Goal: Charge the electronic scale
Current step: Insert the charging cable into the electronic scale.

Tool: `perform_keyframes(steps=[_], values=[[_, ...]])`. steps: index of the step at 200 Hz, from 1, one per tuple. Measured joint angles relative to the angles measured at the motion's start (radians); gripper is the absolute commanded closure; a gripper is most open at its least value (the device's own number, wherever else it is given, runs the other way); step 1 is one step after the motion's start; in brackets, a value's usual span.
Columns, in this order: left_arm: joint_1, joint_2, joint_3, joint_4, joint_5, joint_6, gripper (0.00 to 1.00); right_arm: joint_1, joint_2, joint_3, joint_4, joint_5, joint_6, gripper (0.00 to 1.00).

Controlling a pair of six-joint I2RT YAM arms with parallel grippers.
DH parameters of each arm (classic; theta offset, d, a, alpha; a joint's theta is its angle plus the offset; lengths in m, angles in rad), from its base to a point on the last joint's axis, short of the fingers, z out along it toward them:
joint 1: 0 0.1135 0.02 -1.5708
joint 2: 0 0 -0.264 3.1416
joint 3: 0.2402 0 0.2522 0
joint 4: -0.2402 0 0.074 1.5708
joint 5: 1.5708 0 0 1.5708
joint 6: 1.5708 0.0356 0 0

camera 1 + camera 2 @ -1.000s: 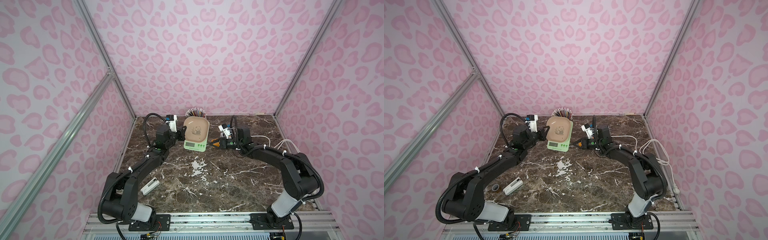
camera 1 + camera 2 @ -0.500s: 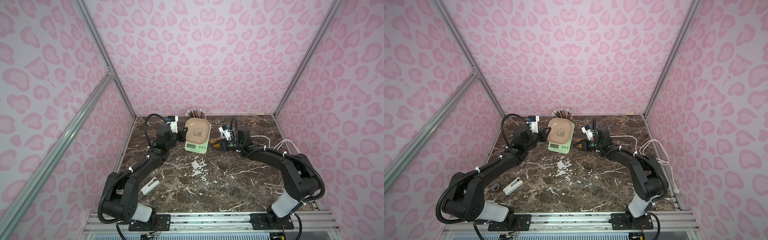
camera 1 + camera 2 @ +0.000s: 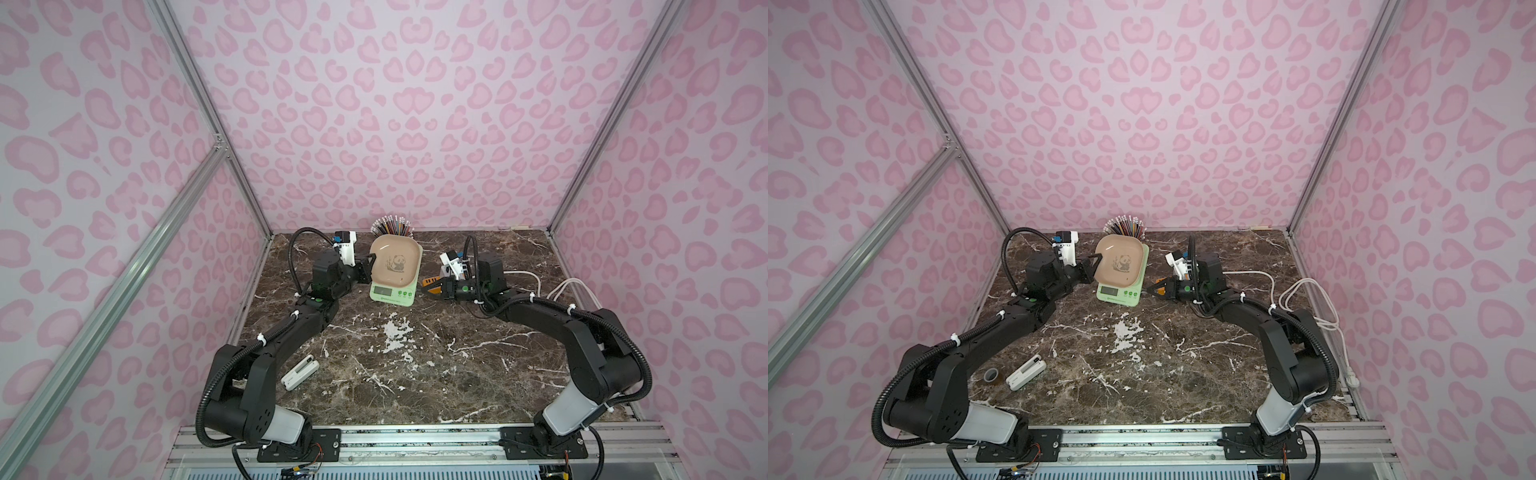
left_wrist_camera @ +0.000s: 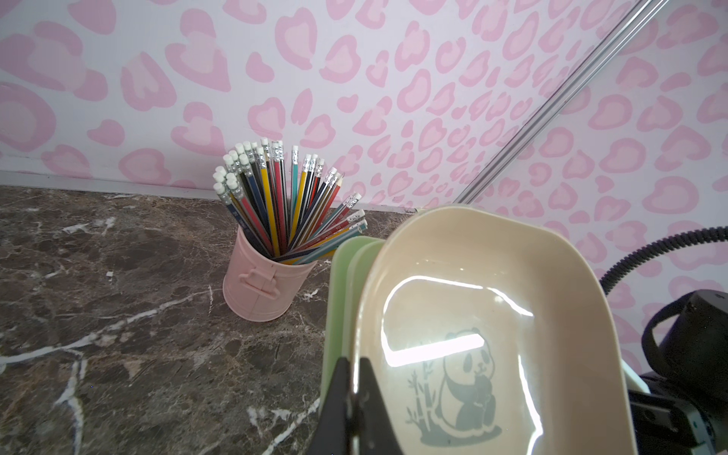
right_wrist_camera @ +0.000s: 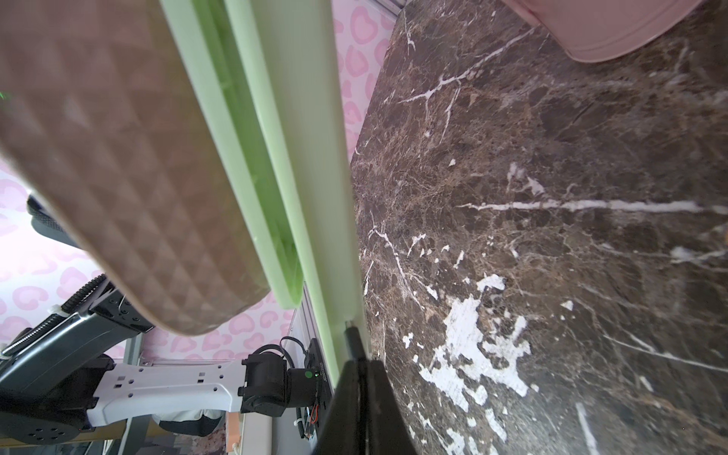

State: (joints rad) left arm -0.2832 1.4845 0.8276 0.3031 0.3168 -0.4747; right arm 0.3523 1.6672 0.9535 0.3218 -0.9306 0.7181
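Far across the tabletop [image 3: 415, 365], just before a pencil cup [image 4: 262, 291], the scale [image 3: 392, 293] sits braced by the left jaws pinching its tray [image 4: 472, 307] at the left rim, apparently so the right jaws, clamped on a dark plug [image 5: 351, 338], can press it into the scale's right side.
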Motion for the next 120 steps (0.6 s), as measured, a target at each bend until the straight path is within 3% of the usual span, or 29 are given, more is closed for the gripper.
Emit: perform_keyframes(steps=[81,120], values=[[-0.003,0.000,0.000,0.000,-0.012,-0.005,0.96,0.016,0.004,0.014,-0.008,0.018,0.000,1.00],[-0.003,0.002,0.000,0.000,-0.017,-0.005,0.95,0.017,0.003,0.014,-0.009,0.019,0.000,0.84]])
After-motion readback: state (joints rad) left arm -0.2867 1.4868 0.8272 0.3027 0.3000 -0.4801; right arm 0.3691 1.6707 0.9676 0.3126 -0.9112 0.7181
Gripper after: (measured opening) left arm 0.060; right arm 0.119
